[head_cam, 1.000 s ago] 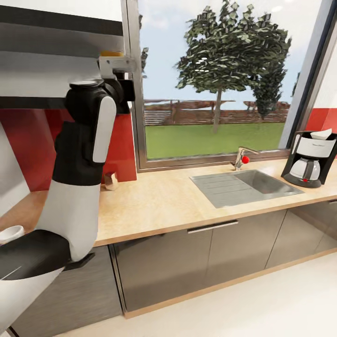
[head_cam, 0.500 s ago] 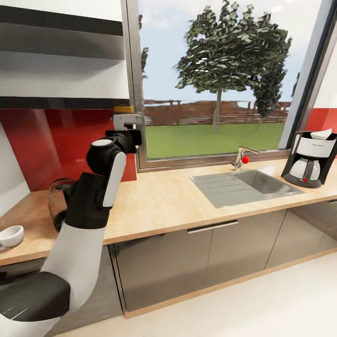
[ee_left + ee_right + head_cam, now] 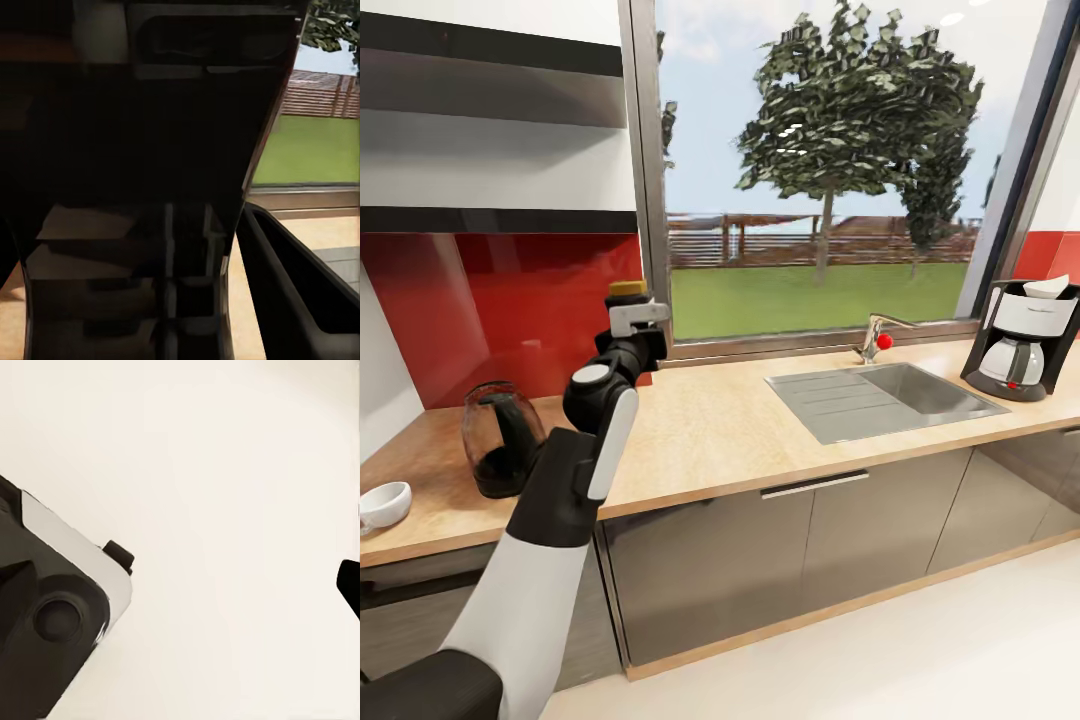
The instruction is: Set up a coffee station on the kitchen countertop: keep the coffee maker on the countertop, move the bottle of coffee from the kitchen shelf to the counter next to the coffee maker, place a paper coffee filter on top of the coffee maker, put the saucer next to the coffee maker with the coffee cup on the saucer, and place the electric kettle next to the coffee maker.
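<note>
White cup (image 3: 384,503) and kettle (image 3: 500,439) sit far left; the left gripper (image 3: 632,318) clamps the bottle (image 3: 626,292) above the countertop (image 3: 710,430). Coffee maker (image 3: 1021,340) stands well right; a swing could loosen that grip.

A red backsplash (image 3: 500,300) runs just behind the left pincer (image 3: 635,318), and above it sit grey and white wall shelves (image 3: 490,150). To the pincer's right a big window (image 3: 830,170) looks out on a tree (image 3: 860,110), a lawn (image 3: 810,295) and a brown fence (image 3: 800,240); the lawn and fence also show in the left wrist view. Further right of the pincer and lower, a steel sink (image 3: 885,400) is set into the tabletop, with a tap (image 3: 875,335) bearing a red knob behind it. Below the pincer are glossy dark grey cabinets (image 3: 780,560), and under them a pale floor (image 3: 920,660).
</note>
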### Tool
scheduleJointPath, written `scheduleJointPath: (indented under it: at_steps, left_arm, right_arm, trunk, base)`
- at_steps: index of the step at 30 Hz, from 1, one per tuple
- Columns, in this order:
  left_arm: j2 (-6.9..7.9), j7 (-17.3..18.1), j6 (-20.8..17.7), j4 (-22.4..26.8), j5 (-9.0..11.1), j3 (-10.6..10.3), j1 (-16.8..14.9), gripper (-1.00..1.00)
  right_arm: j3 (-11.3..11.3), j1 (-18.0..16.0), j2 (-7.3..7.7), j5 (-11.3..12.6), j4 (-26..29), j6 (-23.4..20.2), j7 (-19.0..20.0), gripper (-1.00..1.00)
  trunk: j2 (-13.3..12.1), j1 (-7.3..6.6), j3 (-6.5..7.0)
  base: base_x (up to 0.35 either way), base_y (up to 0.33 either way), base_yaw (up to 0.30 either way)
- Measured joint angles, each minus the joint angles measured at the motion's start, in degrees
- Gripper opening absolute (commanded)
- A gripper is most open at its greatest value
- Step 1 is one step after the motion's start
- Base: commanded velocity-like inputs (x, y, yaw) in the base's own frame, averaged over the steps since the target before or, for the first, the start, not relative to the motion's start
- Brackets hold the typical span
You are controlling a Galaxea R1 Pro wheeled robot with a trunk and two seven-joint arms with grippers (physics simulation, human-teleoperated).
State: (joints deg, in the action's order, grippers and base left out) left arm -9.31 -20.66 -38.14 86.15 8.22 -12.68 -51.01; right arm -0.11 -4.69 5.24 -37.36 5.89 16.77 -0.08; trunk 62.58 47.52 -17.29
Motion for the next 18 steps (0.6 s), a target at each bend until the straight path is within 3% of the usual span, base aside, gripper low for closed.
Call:
scheduleJointPath:
  at_steps: [1,2,4,18]
  left_arm:
    - [0.00,0.0,0.1,0.0,0.0,0.0,0.0,-1.00]
    - [0.03,0.0,0.2,-0.1,0.0,0.0,0.1,-1.00]
    - [0.05,-0.1,0.3,-0.1,0.0,0.0,0.1,-1.00]
    - [0.07,-0.1,0.3,-0.3,-0.1,0.0,0.2,-1.00]
  right_arm:
    - [0.0,0.0,-0.03,1.0,0.0,0.0,0.0,1.00]
    - [0.0,-0.1,-0.11,4.9,0.0,0.0,-0.1,1.00]
    - [0.0,-0.2,-0.13,6.0,0.0,0.0,-0.1,1.00]
    - [0.1,-0.2,-0.15,7.2,0.0,0.0,-0.2,1.00]
  trunk:
    - [0.0,0.00,0.00]
    - [0.0,0.00,0.00]
    - [0.0,0.00,0.00]
    - [0.0,0.00,0.00]
  base:
    - [0.000,0.000,0.000]
    - [0.000,0.000,0.000]
    - [0.000,0.000,0.000]
    - [0.000,0.000,0.000]
